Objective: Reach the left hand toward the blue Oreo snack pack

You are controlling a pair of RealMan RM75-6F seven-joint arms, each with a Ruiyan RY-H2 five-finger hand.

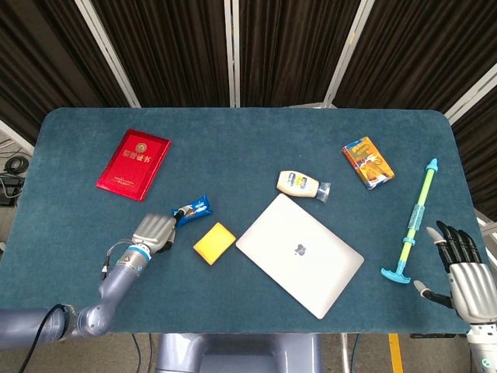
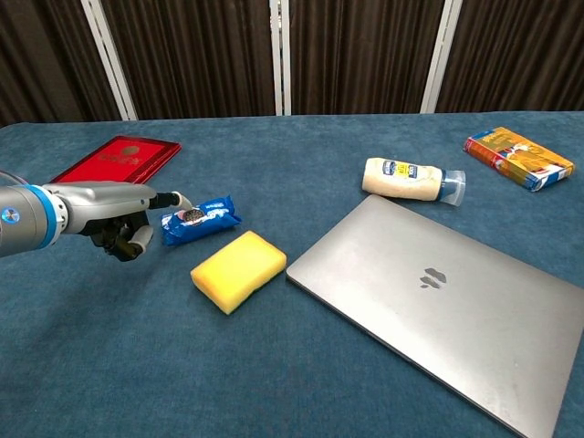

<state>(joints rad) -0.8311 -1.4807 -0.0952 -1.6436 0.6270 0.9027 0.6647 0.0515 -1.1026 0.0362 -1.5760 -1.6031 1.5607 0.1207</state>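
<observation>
The blue Oreo snack pack (image 1: pixel 192 210) lies flat on the blue table (image 1: pixel 248 140), just left of centre, and shows in the chest view as well (image 2: pixel 203 219). My left hand (image 1: pixel 154 231) sits right beside the pack's left end. In the chest view the left hand (image 2: pixel 117 217) has one finger stretched out, its tip at the end of the wrapper, and the other fingers curled under with nothing in them. My right hand (image 1: pixel 464 278) hovers over the table's near right corner with fingers spread and empty.
A yellow sponge (image 1: pixel 214 242) lies just right of the left hand, and a closed silver laptop (image 1: pixel 300 254) beyond it. A red booklet (image 1: pixel 133 164) lies at the far left. A mayonnaise bottle (image 1: pixel 301 184), an orange box (image 1: pixel 368 162) and a green-blue stick tool (image 1: pixel 411 225) lie to the right.
</observation>
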